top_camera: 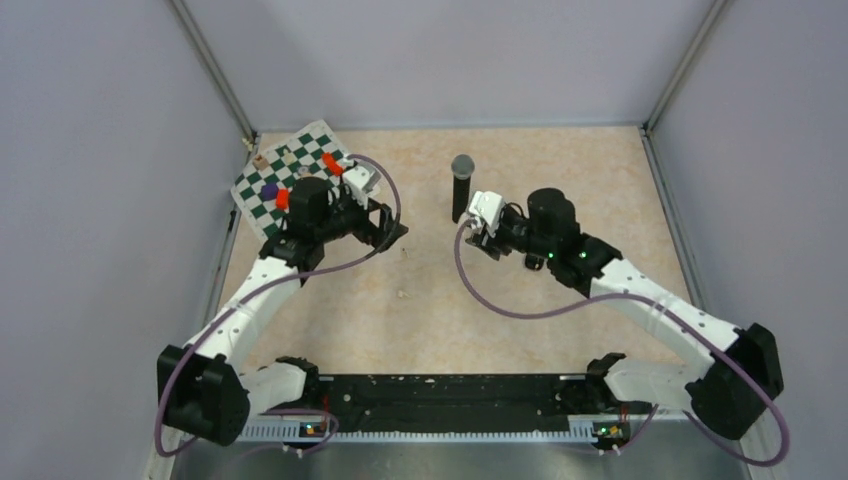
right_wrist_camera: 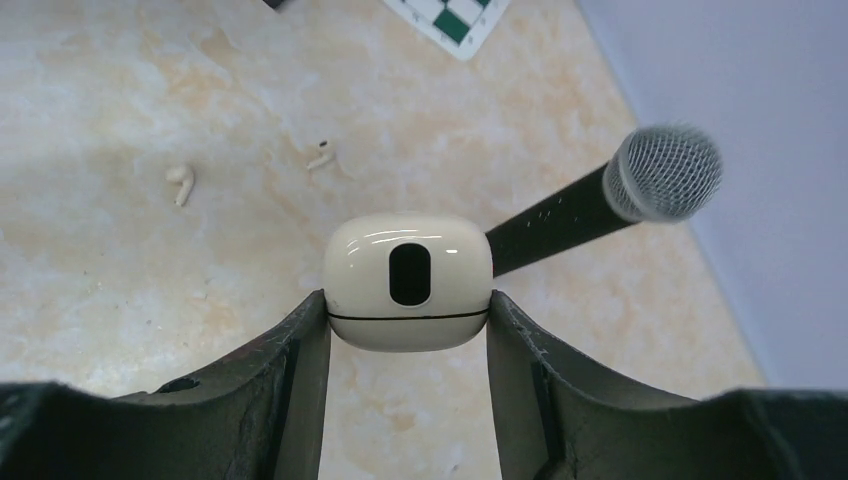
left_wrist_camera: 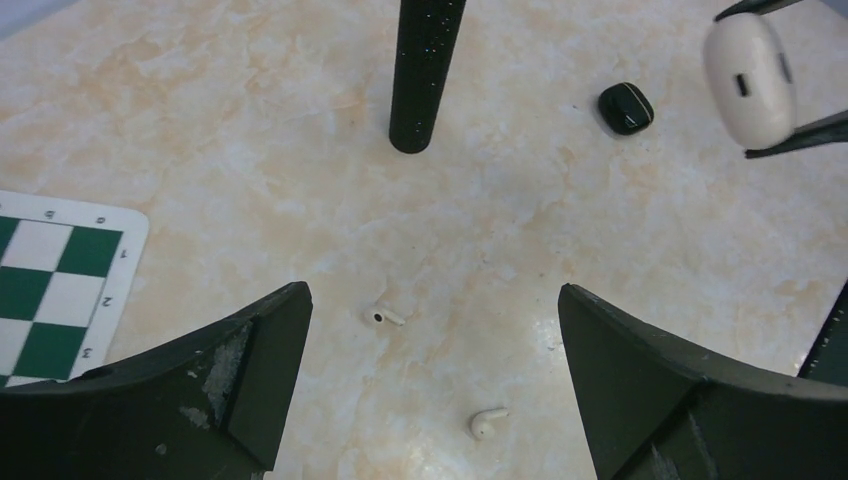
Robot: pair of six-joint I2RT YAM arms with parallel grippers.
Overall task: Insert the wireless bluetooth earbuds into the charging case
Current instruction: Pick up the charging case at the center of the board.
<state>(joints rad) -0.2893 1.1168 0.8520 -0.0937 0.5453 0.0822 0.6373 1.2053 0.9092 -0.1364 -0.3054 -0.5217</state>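
Top view: black mic (top_camera: 461, 187) w/ grey mesh head stands upright, upper centre of frame, on the beige marbled table (top_camera: 420, 320). Upper left: green-and-white chessboard (top_camera: 312, 143), lying flat, turned diagonal. On it a purple piece (top_camera: 269, 190) just beside a red one (top_camera: 282, 199), another red (top_camera: 331, 163) nr the board's right edge, a small tan pc (top_camera: 260, 160) at its left edge. Pale grey walls (top_camera: 100, 150) on three sides.
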